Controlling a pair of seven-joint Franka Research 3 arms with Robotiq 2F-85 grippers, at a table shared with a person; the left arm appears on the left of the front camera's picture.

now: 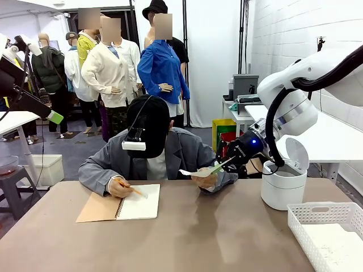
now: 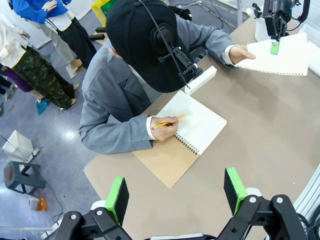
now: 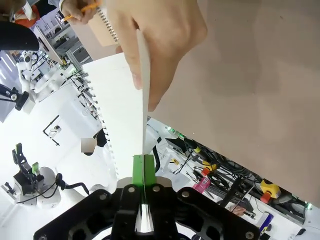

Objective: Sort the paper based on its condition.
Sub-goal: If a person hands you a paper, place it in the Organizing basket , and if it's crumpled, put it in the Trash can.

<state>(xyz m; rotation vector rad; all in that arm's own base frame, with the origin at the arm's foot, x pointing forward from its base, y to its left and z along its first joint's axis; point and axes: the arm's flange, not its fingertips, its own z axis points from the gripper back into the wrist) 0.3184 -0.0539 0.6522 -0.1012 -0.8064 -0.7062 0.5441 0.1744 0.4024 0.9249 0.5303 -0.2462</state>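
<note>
My R gripper [image 1: 224, 164] is clamped on the near edge of a flat white sheet [image 1: 194, 171], pads pressed together w/ the paper between them. The sheet hangs above the table's far side, at approx 1 o'clock from the open spiral notebook [image 1: 139, 202]. The person's hand [image 1: 205, 179] pinches the same sheet at its far end. My L gripper [image 2: 176, 192] is spread wide, holding nothing, high over the notebook side.

Risks, as I judge them:
- Two holders on one sheet. If I pull toward 4 o'clock before the hand lets go, the paper could tear at the hole-punched edge or crease. That would spoil its condition.
- I've got only a thin strip at the edge. The sheet may droop or slip out on the swing.
- The white lidded bin [image 1: 282, 190] stands at 3 o'clock from the sheet, on the way to the white basket [image 1: 317, 208] at 5 o'clock. A trailing corner could snag the raised lid.

Hard to make out:
- The sheet is nearly edge-on in the front view, so I can't tell if there are scribbles or slight wrinkles.
- The bin's inside is hidden.
- The basket is cut off at the picture edge. There's sth white and flat in it, prob. paper, not sure.
- How much of my pads' depth is on the paper, I can't tell.
</note>
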